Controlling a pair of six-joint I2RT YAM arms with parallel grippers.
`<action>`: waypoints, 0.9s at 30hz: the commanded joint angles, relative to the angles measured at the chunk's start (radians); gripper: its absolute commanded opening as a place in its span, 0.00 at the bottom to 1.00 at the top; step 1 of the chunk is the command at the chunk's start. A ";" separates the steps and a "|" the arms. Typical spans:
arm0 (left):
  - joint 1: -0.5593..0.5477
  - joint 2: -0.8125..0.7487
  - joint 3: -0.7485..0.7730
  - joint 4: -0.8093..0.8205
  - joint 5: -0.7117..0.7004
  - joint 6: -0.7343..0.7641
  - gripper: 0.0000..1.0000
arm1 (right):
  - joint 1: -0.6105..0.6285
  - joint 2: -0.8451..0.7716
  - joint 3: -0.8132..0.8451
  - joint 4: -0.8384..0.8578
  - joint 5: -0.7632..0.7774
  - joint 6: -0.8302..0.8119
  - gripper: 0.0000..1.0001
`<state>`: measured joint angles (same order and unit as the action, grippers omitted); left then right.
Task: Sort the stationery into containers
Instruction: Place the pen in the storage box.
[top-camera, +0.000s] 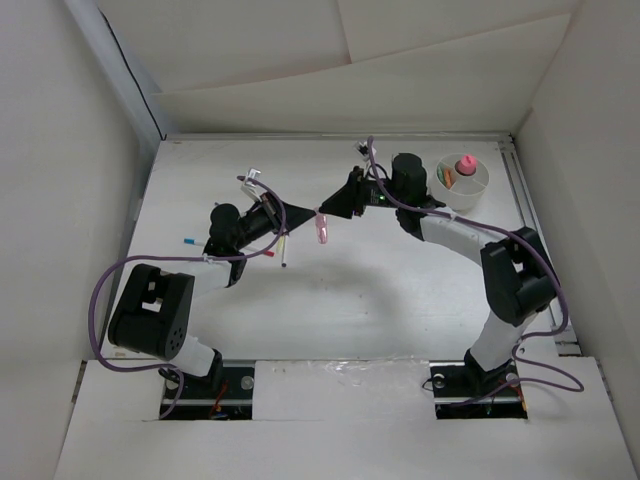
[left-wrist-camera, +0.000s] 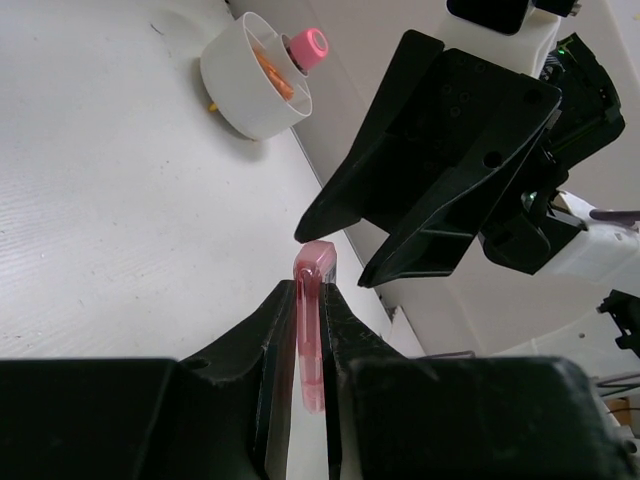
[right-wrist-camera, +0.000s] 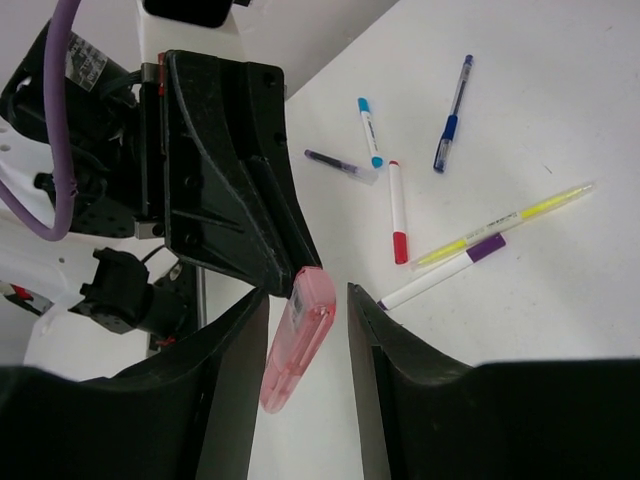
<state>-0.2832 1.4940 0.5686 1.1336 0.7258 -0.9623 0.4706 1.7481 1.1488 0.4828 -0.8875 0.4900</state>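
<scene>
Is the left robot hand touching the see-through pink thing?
Touching. The left wrist view shows the left gripper with both black fingers pressed against the sides of the translucent pink plastic bar, clamping it.

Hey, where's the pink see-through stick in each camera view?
Top external: pink stick at centre, between the two arms' tips.
Left wrist: bottom centre, clamped in the left gripper.
Right wrist: lower centre-left, between the right gripper's open jaws, not touching them.
Shared landmark: the left gripper holding it shows in all three views.
</scene>
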 joint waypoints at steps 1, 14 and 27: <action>-0.008 -0.046 0.001 0.074 0.026 0.019 0.00 | 0.002 0.008 0.029 0.063 -0.021 0.004 0.44; -0.008 -0.046 0.001 0.074 0.026 0.019 0.00 | 0.011 0.027 0.020 0.063 -0.021 0.004 0.27; -0.008 -0.037 -0.009 0.074 0.026 0.019 0.14 | -0.007 -0.001 0.011 0.091 -0.021 0.033 0.05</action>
<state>-0.2863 1.4891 0.5636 1.1336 0.7250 -0.9508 0.4717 1.7699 1.1488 0.4984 -0.8974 0.5205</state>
